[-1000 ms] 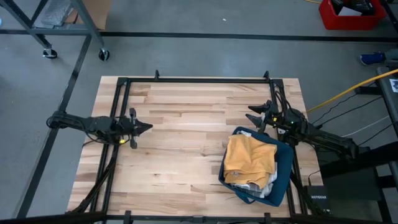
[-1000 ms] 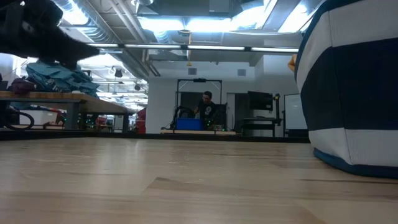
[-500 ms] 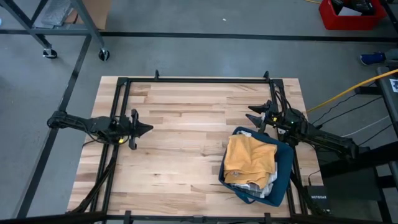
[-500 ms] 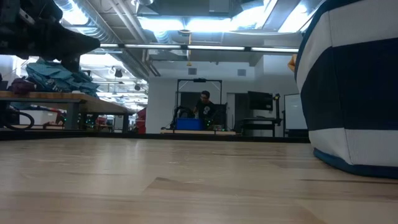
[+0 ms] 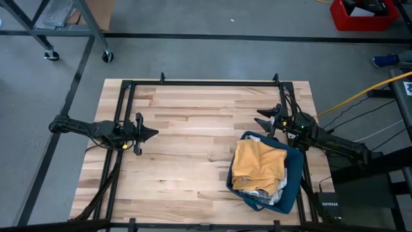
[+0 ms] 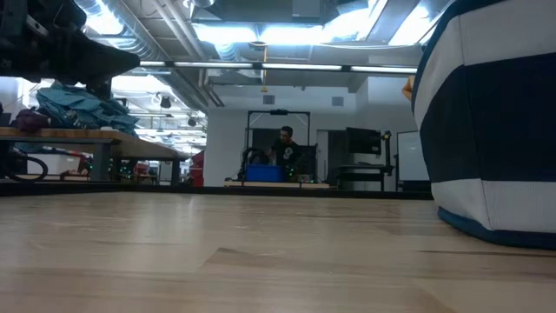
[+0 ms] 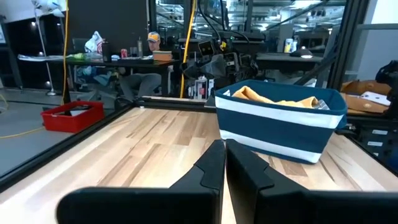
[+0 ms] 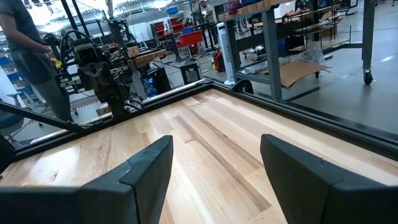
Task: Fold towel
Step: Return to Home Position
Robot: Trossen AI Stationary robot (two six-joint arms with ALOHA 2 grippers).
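Yellow towel lies uppermost in the blue bin. It looks soft, light and limp, best pinched at a folded edge. The left pincer, pressed together, hangs well apart from the bin. The right pincer, spread, is just beside its rim.

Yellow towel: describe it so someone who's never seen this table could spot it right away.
On the wooden table's right side stands a blue laundry bin. The yellow towel lies on top inside it, the only mustard-coloured thing there, over a paler cloth peeking out beneath.
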